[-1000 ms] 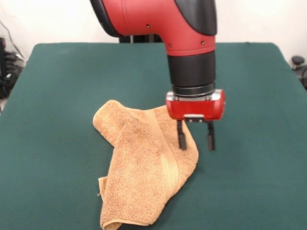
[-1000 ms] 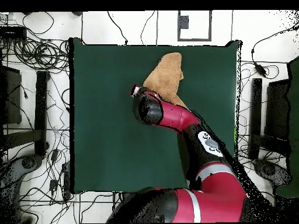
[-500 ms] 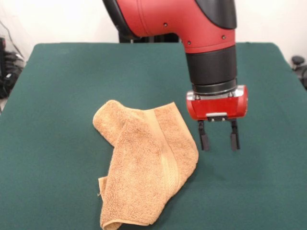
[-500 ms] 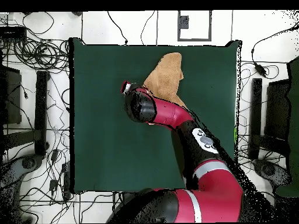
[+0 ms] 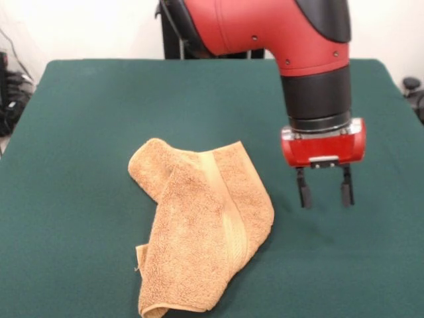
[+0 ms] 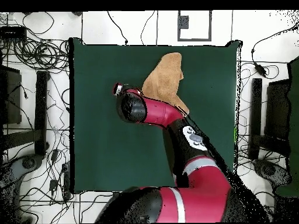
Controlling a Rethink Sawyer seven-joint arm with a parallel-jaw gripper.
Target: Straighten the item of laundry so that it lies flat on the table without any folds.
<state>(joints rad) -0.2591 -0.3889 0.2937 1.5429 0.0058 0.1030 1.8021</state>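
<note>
towel point(image 5: 202, 228) lies folded and crumpled on the table point(image 5: 99, 99). my end effector point(image 5: 324, 195) hangs empty beside it, fingers apart. next: i judge, grip a folded corner and draw it outward.

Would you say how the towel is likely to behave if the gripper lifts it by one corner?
The towel lies folded over itself, so it would probably drape limply. Its looped pile likely grips well. The open gripper hangs apart from it.
</note>
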